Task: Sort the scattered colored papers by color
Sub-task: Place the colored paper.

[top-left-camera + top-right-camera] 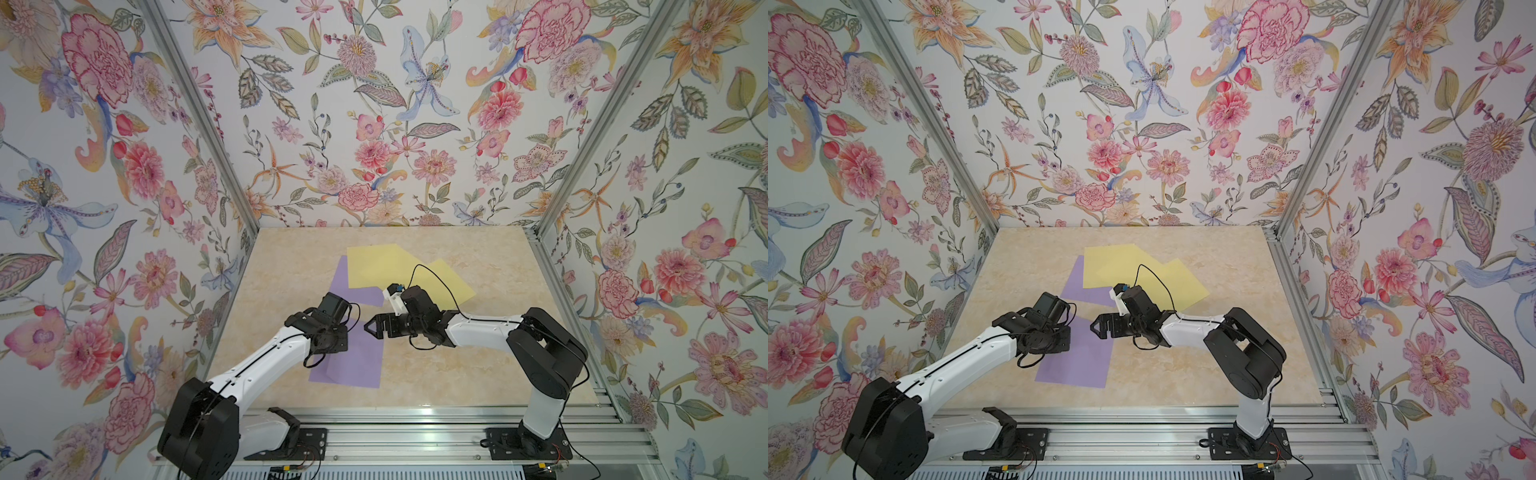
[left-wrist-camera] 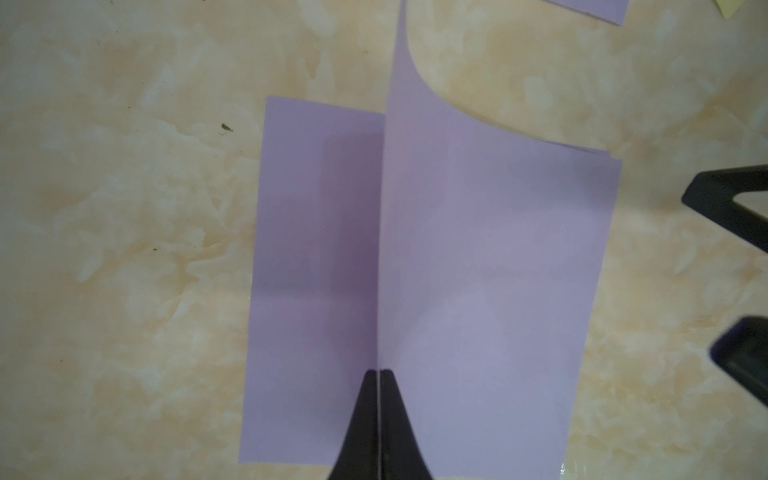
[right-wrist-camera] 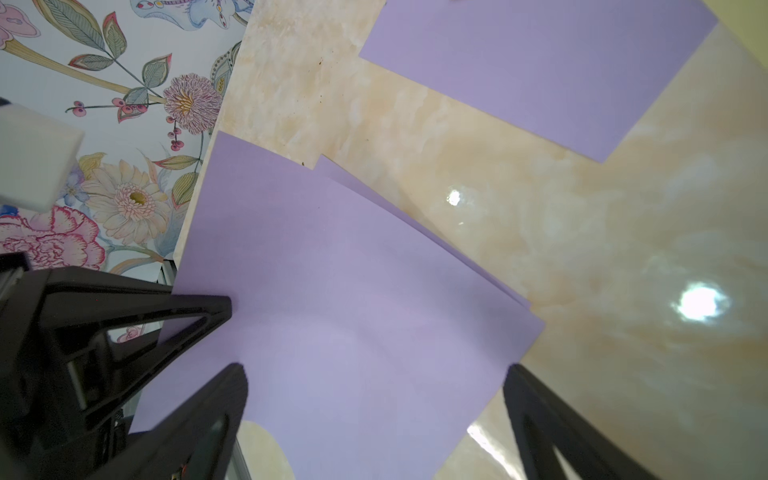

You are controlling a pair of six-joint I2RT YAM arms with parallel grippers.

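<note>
As the left gripper pinches one edge of a lavender sheet, its jaws pressed tight on the paper, the sheet stands raised along that edge and curls down toward the beige marbled tabletop. A second lavender sheet lies flat beneath it on the near side of the table, the two overlapping but not squared up.

The right gripper hovers just beside the held sheet's free side with its jaws spread wide and nothing between them. A third lavender sheet lies farther back, apart from the near pair, with one corner tucked under the leftmost of the yellow sheets. Those sheets, one of them partly hidden by the right arm, overlap each other toward the far middle of the table.

The step in hand appears to be building the lavender pile at the front, with the sort roughly midway: the yellows already lie together, while one lavender sheet remains out of place. The next move looks to call for lowering the pinched edge so the paper settles flat on the one below, then letting go without dragging it askew. Thin paper is likely to slide or stay curled, so the open right gripper may be needed to steady the free edge. After that, the far lavender sheet would have to be drawn out from under the yellow without disturbing it.
</note>
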